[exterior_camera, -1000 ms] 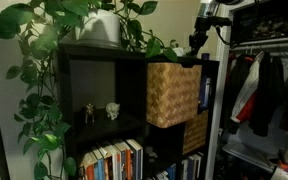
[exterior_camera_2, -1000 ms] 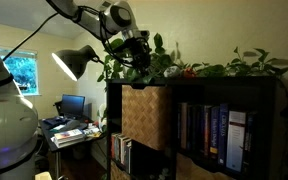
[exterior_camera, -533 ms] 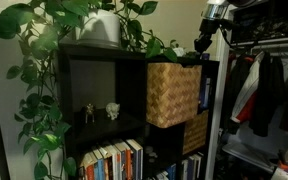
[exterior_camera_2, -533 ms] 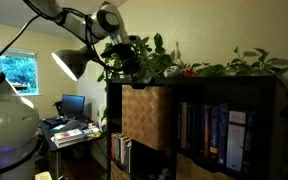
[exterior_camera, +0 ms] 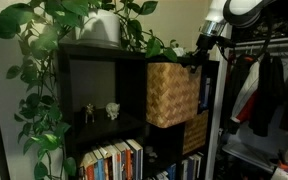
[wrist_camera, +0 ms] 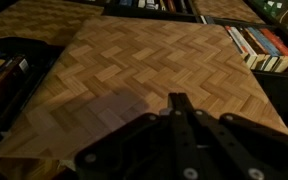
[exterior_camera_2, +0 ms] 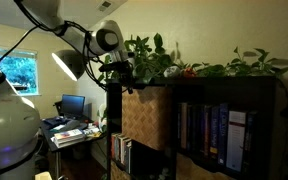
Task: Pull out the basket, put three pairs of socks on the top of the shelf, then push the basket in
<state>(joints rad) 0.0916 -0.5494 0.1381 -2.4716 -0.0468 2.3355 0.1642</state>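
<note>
Lower-cubby books: spine lettering too small to read
Upper-cubby books: spines blurred, illegible
Monitor: screen too small, nothing legible
Readable text, labels, numbers: none in any view

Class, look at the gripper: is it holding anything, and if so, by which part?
Nothing is held. The gripper is shut with nothing visible between its fingers, and it points at a woven face of the basket.

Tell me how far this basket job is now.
Not done yet: the light tan woven wicker basket sticks out of the tall black cube shelf. In hand: the gripper, shut on nothing, is at the basket's upper front edge. Socks on the shelf top cannot be seen among the leaves. Left: pushing the basket in.
</note>
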